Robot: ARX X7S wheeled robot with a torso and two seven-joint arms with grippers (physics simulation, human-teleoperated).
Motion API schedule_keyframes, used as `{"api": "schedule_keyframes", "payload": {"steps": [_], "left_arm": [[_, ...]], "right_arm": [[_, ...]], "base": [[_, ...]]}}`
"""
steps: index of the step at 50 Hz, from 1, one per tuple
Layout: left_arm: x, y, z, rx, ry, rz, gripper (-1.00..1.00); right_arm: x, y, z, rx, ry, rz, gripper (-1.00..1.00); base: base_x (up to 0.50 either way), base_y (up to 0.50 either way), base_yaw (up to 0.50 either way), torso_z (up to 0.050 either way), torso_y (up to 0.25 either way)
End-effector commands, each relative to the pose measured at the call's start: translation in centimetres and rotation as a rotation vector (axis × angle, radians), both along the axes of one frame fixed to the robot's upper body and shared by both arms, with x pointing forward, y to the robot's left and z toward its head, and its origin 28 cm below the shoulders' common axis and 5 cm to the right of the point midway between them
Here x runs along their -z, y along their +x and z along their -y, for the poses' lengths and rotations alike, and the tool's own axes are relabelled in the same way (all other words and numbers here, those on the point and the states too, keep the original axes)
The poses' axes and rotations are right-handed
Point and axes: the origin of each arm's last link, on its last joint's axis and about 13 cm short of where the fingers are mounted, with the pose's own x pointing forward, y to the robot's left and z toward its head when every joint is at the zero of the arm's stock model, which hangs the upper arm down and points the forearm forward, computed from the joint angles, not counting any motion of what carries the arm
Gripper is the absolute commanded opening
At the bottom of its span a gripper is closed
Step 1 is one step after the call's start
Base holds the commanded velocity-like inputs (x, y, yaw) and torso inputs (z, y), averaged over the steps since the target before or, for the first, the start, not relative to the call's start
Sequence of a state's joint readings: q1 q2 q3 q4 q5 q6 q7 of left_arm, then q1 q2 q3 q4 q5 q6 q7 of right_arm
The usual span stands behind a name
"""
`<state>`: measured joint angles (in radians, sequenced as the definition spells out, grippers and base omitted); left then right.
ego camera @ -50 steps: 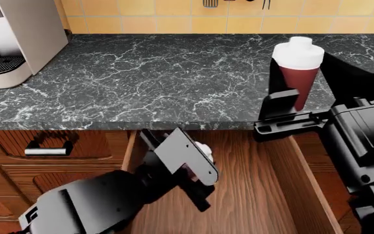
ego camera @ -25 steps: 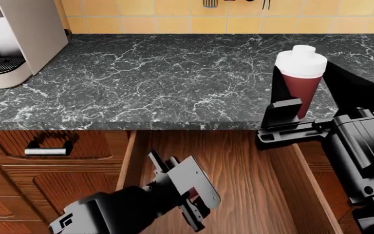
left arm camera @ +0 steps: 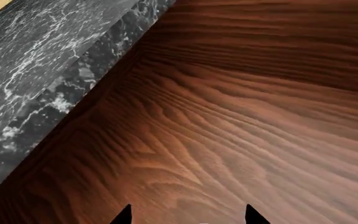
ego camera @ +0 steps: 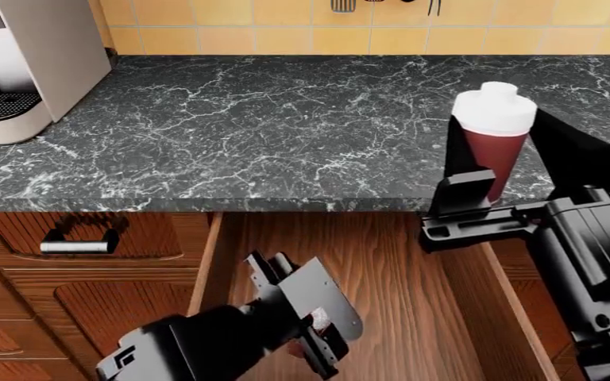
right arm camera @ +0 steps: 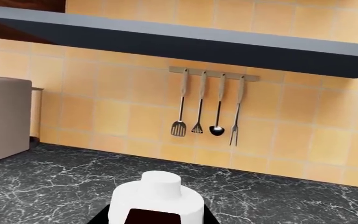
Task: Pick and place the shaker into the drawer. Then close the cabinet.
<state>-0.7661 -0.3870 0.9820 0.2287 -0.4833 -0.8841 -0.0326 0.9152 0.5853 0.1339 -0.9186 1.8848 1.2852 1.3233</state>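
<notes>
A dark marble counter [ego camera: 241, 127] is spanning the scene. Just below its front edge, the wide wooden drawer [ego camera: 390, 270] is standing pulled open, one red, white-capped shaker inside, ready to receive the other. The left gripper [ego camera: 305, 309] is hovering inside the drawer, near its left wall; its fingers [left arm camera: 124, 215] are spread wide around the shaker there. The right gripper [ego camera: 491, 171] is holding the other dark red, white-capped shaker [ego camera: 492, 131] upright over the counter's front edge, just behind the drawer's right corner, fingers closed around it.
</notes>
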Motion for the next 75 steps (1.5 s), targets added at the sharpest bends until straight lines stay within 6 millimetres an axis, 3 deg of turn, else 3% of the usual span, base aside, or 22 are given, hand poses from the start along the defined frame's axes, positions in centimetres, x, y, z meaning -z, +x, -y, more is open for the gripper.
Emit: {"api": "schedule_keyframes", "payload": {"steps": [1, 8, 12, 24, 34, 44, 54, 62, 75], "left_arm": [[-3.1, -0.9, 0.0, -0.01, -0.141, 0.056, 1.0], [-9.1, -2.1, -1.4, -0.026, -0.326, 0.19, 1.0], [-11.6, -3.9, -2.3, -0.023, -0.398, 0.27, 1.0], [-13.7, -6.5, -6.1, -0.201, -0.518, 0.41, 1.0], [-16.5, -8.1, -8.2, -0.311, -0.591, 0.515, 1.0], [-16.4, -8.2, -9.0, -0.371, -0.618, 0.544, 1.0], [-15.8, -8.7, -9.2, -0.382, -0.631, 0.504, 1.0], [-15.6, -9.2, -9.3, -0.377, -0.64, 0.493, 1.0], [-14.3, -9.8, -9.6, -0.377, -0.645, 0.487, 1.0]], "right_arm": [[0.0, -0.1, 0.1, 0.011, -0.002, 0.009, -1.0], [-0.2, -0.1, 0.2, 0.01, -0.003, 0.009, -1.0], [-0.2, 0.0, 0.2, 0.007, -0.028, -0.003, -1.0], [-0.8, 1.2, 0.8, 0.038, -0.078, -0.058, -1.0], [0.8, 3.3, 1.1, -0.005, -0.199, -0.223, -1.0], [0.0, 5.6, 0.9, -0.184, -0.473, -0.443, -1.0], [1.3, 8.8, 0.7, -0.293, -0.547, -0.628, -1.0], [4.3, 11.0, 0.7, -0.28, -0.575, -0.747, -1.0], [9.7, 12.5, 1.7, -0.204, -0.54, -0.907, -1.0]], "base": [[0.0, 0.0, 0.0, 0.0, 0.0], [0.0, 0.0, 0.0, 0.0, 0.0], [0.0, 0.0, 0.0, 0.0, 0.0], [0.0, 0.0, 0.0, 0.0, 0.0], [0.0, 0.0, 0.0, 0.0, 0.0], [0.0, 0.0, 0.0, 0.0, 0.0], [0.0, 0.0, 0.0, 0.0, 0.001], [0.0, 0.0, 0.0, 0.0, 0.0], [0.0, 0.0, 0.0, 0.0, 0.0]]}}
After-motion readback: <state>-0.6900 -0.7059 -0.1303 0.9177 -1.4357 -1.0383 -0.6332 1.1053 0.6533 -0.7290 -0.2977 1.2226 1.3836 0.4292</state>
